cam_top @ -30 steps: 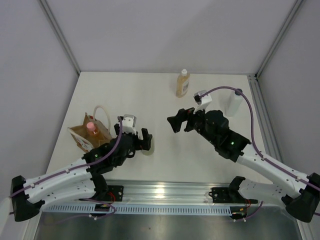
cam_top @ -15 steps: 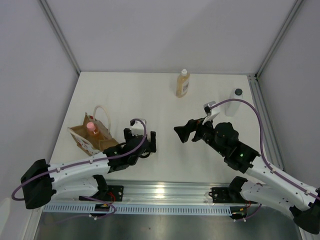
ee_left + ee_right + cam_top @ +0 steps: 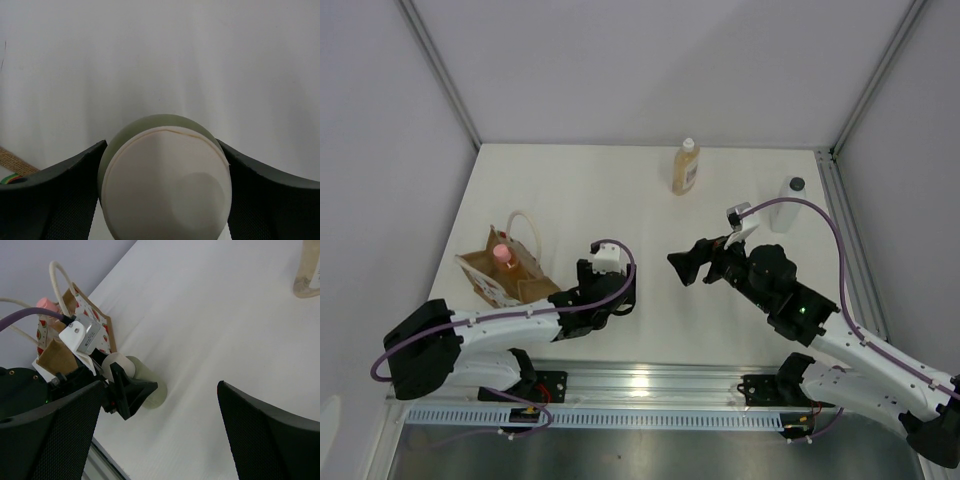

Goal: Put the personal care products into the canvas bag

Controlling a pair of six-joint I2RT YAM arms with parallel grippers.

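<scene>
The olive-green bottle (image 3: 165, 190) with a white cap lies on its side on the table, cap toward the left wrist camera. My left gripper (image 3: 161, 150) has a finger against each side of it; in the top view this gripper (image 3: 618, 290) hides the bottle. The right wrist view shows the bottle (image 3: 150, 385) too. The canvas bag (image 3: 500, 275) stands just left, with the orange, pink-capped bottle (image 3: 501, 252) inside. The amber bottle (image 3: 686, 168) and the white bottle (image 3: 789, 203) stand at the far side. My right gripper (image 3: 688, 262) is open and empty above the table's middle.
Grey walls close the table on three sides, with metal posts at the back corners. A metal rail (image 3: 650, 385) runs along the near edge between the arm bases. The bag's cream handles (image 3: 525, 225) stick up beside my left arm.
My left gripper has moved right and down over the olive-green bottle, which now sits between its fingers. My right arm drew back a little early on, then stayed still.
</scene>
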